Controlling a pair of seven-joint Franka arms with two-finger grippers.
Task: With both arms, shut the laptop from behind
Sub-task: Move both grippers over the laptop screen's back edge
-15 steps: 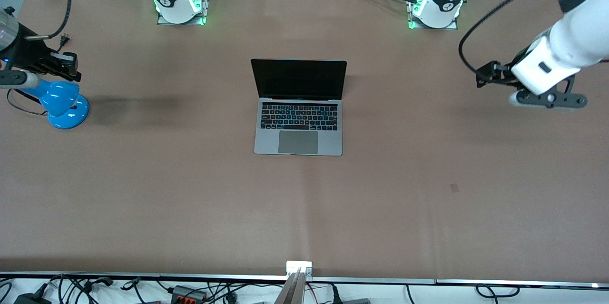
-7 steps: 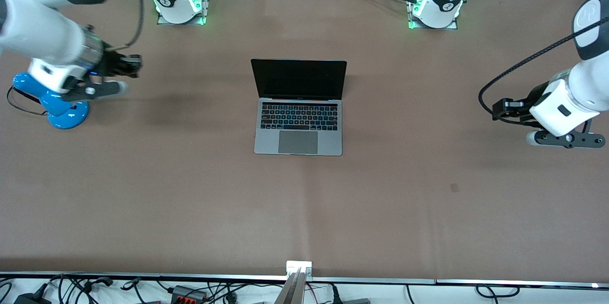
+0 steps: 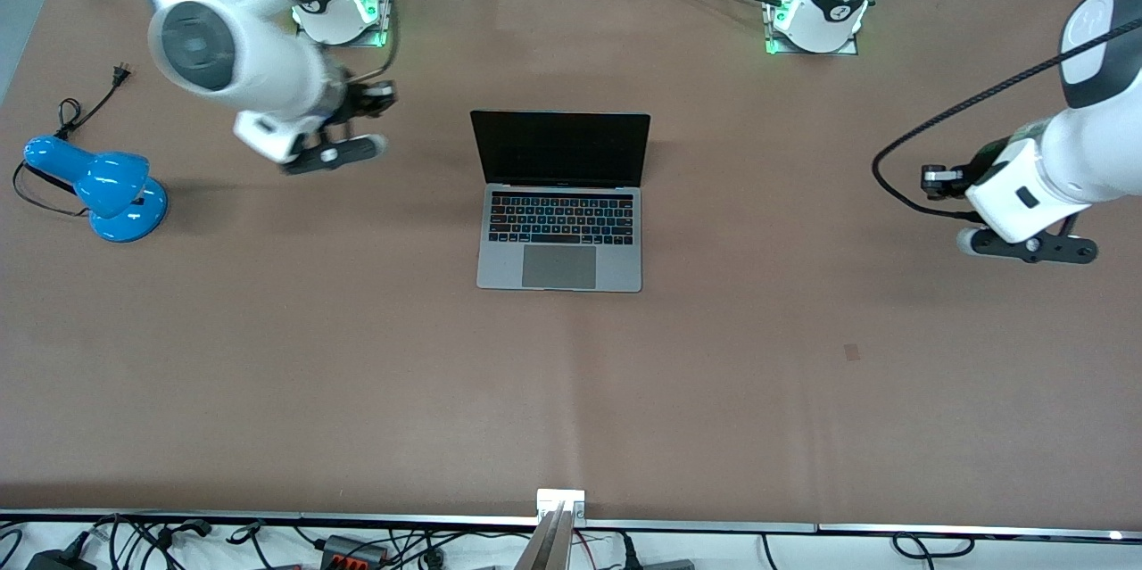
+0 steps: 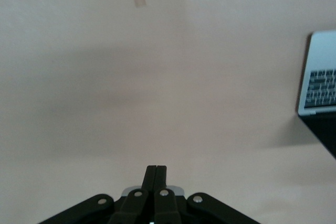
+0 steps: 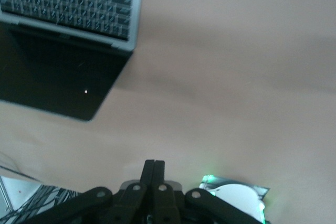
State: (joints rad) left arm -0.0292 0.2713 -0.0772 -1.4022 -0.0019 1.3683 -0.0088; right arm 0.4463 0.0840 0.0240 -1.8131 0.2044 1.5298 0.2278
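Left hand and right hand, both pressed together, hover over table flanking open laptop.

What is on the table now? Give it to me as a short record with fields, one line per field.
laptop: open, screen upright, at mid-table
left hand: shut, empty, over bare table toward the left arm's end
right hand: shut, empty, over the table beside the laptop's screen edge
contact with laptop: none by either hand
blue desk lamp: lying at the right arm's end of the table, unplugged cord beside it
task state: lid not yet pushed
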